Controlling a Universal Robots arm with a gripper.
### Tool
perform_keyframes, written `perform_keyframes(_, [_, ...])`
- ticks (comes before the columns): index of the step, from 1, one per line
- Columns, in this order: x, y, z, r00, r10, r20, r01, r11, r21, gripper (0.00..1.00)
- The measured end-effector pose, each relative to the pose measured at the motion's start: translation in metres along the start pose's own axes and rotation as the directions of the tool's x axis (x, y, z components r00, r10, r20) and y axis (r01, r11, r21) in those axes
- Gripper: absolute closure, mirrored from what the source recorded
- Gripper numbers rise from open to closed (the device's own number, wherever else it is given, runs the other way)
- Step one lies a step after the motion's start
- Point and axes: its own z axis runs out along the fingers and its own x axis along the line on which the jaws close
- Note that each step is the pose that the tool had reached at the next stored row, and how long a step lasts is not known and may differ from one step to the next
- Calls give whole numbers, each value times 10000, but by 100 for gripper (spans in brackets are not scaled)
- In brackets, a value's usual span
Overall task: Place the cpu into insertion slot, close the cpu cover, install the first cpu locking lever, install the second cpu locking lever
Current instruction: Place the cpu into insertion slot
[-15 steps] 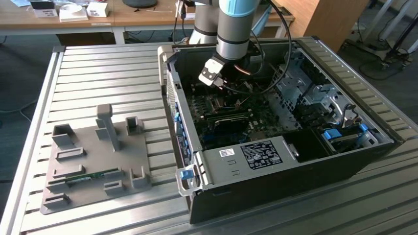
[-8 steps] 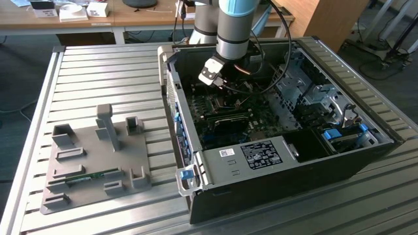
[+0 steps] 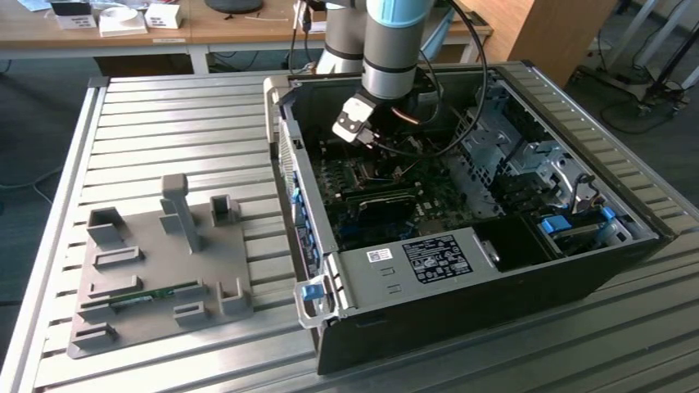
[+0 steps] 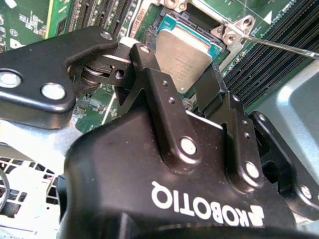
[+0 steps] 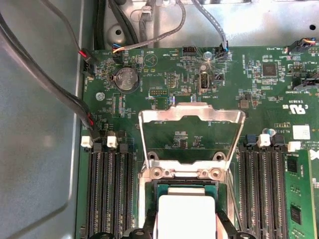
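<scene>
In the hand (image 4: 175,67), closed on its edges, the chip (image 4: 182,50) is being held right at the socket (image 4: 197,19); the cover (image 5: 192,115) is standing open. Probably it's best being lowered flat, corners being lined up, nothing being forced.

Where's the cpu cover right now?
In the first wrist view the cpu cover stands swung open, hinged just past the cpu, between two banks of memory slots.

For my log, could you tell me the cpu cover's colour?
The cpu cover is silver; first wrist view shows it best.
</scene>
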Motion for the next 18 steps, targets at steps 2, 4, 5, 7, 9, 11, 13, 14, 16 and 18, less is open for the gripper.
perform_keyframes(2, [1,0,3,10000,0,0,0,10000,0,46])
perform_keyframes(4, [2,0,8,10000,0,-2,0,10000,-1,46])
perform_keyframes(5, [2,0,11,10000,0,-1,0,10000,-1,46])
perform_keyframes(7, [2,-1,14,10000,0,0,0,10000,0,46])
perform_keyframes(9, [2,-1,14,10000,0,1,0,10000,0,46])
perform_keyframes(11, [2,-1,16,10000,0,0,0,10000,0,46])
perform_keyframes(13, [3,-1,17,10000,0,0,0,10000,0,46])
perform_keyframes(14, [3,-1,17,10000,0,-1,0,10000,0,46])
perform_keyframes(16, [3,-1,17,10000,0,0,0,10000,0,46])
perform_keyframes(18, [3,-1,17,10000,0,-1,0,10000,0,46])
